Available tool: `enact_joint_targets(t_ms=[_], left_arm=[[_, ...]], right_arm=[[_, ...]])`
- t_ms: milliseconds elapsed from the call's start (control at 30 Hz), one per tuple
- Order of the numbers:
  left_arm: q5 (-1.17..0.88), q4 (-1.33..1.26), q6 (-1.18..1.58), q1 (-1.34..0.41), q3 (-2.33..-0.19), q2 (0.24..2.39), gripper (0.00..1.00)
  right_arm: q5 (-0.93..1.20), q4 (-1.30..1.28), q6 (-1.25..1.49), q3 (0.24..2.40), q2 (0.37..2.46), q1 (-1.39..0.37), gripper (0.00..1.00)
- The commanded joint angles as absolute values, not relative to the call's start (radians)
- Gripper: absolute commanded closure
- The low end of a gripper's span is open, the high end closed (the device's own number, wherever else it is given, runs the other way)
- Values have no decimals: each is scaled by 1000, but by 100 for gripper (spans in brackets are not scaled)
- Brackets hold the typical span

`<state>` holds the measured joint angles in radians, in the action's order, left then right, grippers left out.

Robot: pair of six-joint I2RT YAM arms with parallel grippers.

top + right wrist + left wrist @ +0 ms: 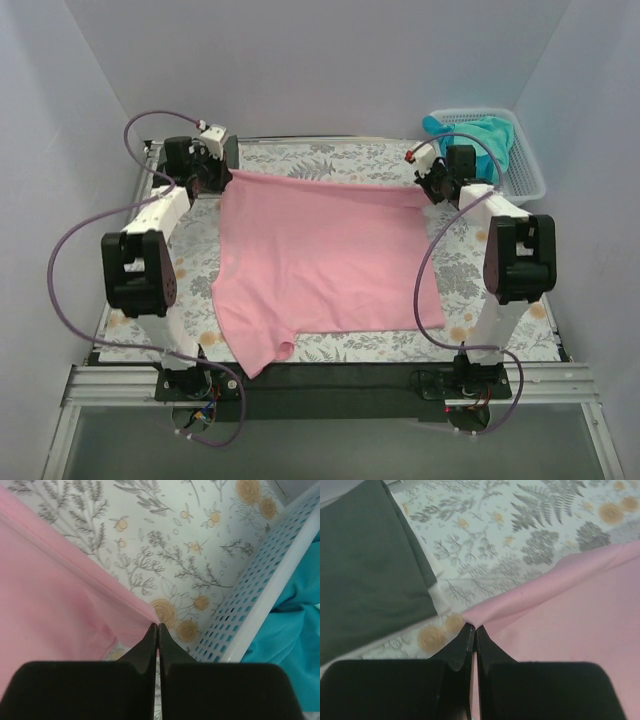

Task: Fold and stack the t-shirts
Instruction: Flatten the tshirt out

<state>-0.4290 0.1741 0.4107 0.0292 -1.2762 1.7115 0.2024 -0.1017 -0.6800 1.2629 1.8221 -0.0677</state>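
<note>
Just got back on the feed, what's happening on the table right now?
Both arms are on the pink t-shirt, which lies spread on the floral tablecloth. The left gripper and right gripper each pinch one of its far corners. No fold shows yet. The teal t-shirt sits in the white basket; a dark grey t-shirt lies near the left gripper.

No legible text, label, brand or number anywhere.

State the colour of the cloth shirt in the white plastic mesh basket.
Teal-turquoise cloth shirt, clearest in the right wrist view.
</note>
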Motion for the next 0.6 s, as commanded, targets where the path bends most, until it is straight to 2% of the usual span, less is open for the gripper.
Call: enact_joint_targets(t_ms=[0, 67, 100, 133, 167, 200, 233, 267, 300, 333, 367, 500, 567], left_arm=[[-391, 46, 437, 35, -1460, 1831, 100], [-393, 41, 445, 17, -1524, 1937, 100], [-370, 54, 449, 14, -1599, 1975, 93], [-335, 110, 471, 14, -1641, 2038, 83], [-295, 164, 491, 14, -1698, 2069, 64], [-285, 234, 498, 14, -1788, 2088, 61], [-284, 336, 499, 14, -1804, 2094, 60], [-284, 360, 502, 20, -1790, 2048, 57], [-314, 371, 506, 29, -1758, 2011, 46], [-324, 391, 499, 37, -1665, 1962, 40], [-331, 405, 482, 40, -1619, 1916, 40], [-424, 495, 387, 38, -1369, 1630, 40], [-439, 586, 342, 31, -1266, 1576, 43]], right_arm=[[94, -9, -675, 1409, 1903, -63, 99], [28, -11, -673, 1449, 1948, -66, 95], [9, -49, -661, 1471, 1982, -67, 88], [5, -79, -652, 1524, 1993, -67, 78], [-23, -118, -641, 1538, 1997, -67, 52], [-20, -174, -628, 1546, 1973, -67, 44], [-15, -199, -621, 1531, 1948, -67, 41], [23, -222, -620, 1514, 1918, -66, 29], [49, -256, -624, 1500, 1848, -66, 17], [75, -338, -629, 1484, 1810, -66, 16], [151, -383, -638, 1448, 1777, -66, 2], [288, -630, -698, 1341, 1620, -80, 3], [314, -728, -735, 1283, 1586, -101, 7]])
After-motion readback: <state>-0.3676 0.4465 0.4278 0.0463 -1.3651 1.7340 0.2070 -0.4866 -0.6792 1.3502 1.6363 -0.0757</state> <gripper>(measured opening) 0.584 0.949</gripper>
